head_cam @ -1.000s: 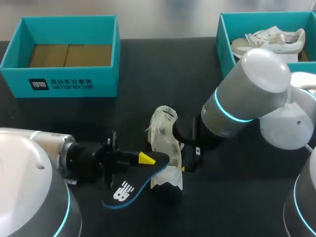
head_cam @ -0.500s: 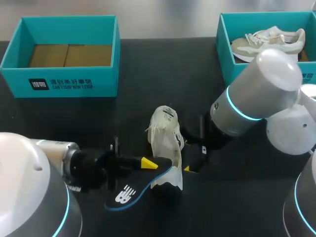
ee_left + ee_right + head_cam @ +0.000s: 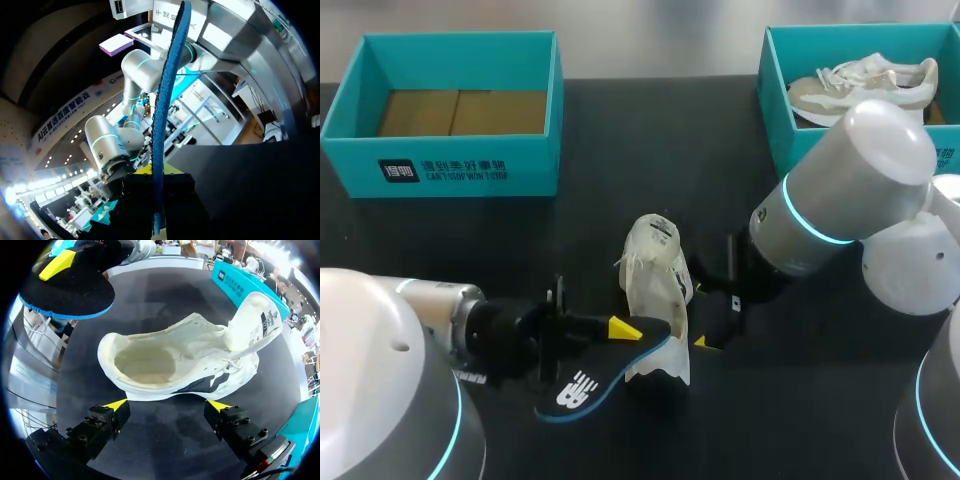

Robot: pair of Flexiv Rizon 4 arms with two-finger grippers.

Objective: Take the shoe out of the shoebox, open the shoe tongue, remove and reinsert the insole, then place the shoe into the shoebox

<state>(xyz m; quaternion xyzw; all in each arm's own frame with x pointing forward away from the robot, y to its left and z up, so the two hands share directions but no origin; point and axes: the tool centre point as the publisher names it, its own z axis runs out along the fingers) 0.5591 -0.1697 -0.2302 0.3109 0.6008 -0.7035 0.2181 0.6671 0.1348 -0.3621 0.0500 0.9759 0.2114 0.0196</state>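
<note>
Seen from the left wrist, the insole [image 3: 167,100] is edge-on, a thin blue-rimmed strip rising from between the fingers of the left gripper [image 3: 150,172]. From overhead it shows its broad dark face, clamped at one end, with the free end slanting towards the near edge of the tabletop [image 3: 620,150]. Only the right wrist view looks into the white shoe [image 3: 170,360], showing a pale inner bed at the heel and the tongue standing up. The right gripper [image 3: 169,405] is spread wide, with its yellow tips just beside the shoe's flank and holding nothing. The shoe stands near the middle of the tabletop, closer to the near edge, heel nearest. The left arm comes in low from the near left corner and the right arm angles down from the right edge. At the far left corner sits a teal shoebox [image 3: 450,170]. At the far right corner is a second teal box [image 3: 775,90], partly hidden by the right arm, with another shoe [image 3: 865,85] inside.
</note>
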